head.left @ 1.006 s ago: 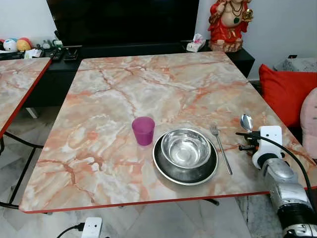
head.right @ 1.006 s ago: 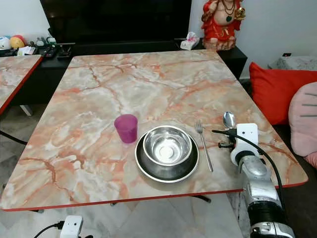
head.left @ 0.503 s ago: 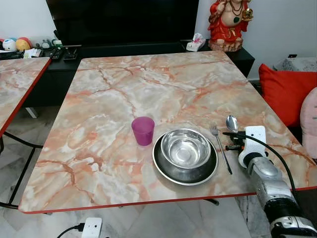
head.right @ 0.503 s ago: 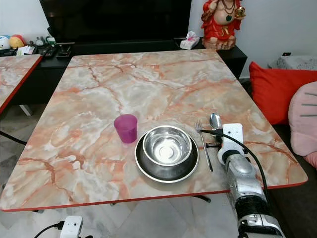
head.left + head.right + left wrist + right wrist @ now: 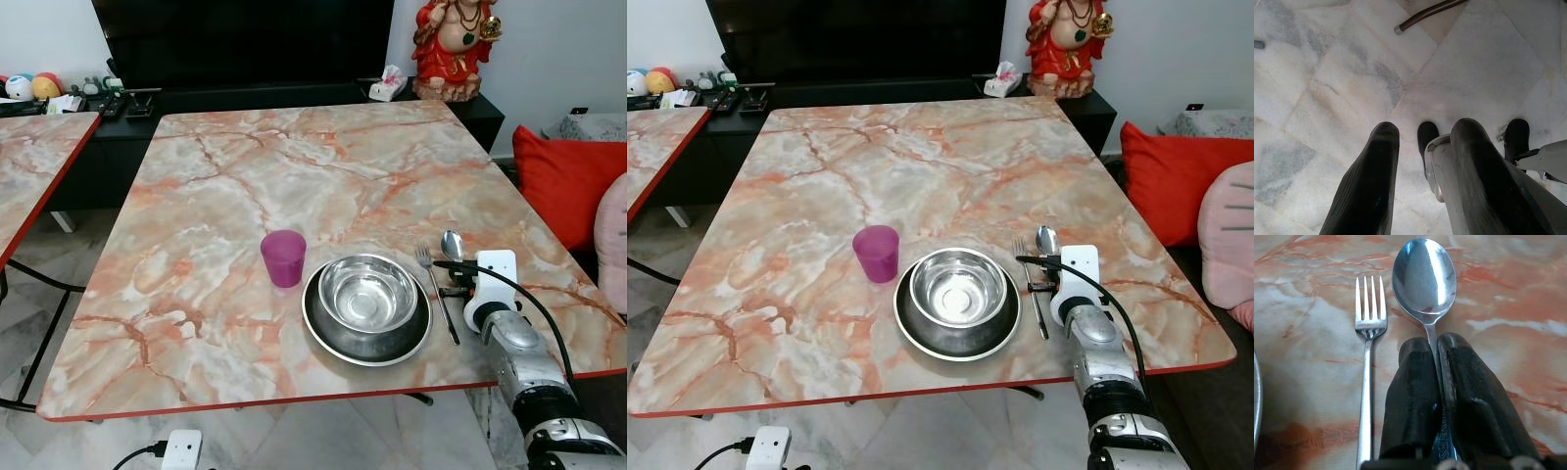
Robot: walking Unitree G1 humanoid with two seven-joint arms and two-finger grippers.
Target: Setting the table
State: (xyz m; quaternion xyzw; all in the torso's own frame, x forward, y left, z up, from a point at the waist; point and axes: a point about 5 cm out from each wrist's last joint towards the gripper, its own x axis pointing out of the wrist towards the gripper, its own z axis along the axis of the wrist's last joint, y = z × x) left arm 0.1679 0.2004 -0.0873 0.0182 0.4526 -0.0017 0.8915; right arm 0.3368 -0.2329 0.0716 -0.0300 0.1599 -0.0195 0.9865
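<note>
two black fingers of the right gripper (image 5: 1436,348) pinch the handle of a shiny steel spoon (image 5: 1424,280), just beside the steel fork (image 5: 1368,347) lying on the marble-patterned table (image 5: 245,186).

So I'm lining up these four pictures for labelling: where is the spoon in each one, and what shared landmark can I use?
Left eye view: spoon right of the bowl, bowl end past the right gripper.
Right eye view: spoon in the same spot.
Right wrist view: spoon centre, handle clamped between the fingers.
Left wrist view: floor tiles, no spoon.
Shared landmark: the fork, directly beside the spoon.
</note>
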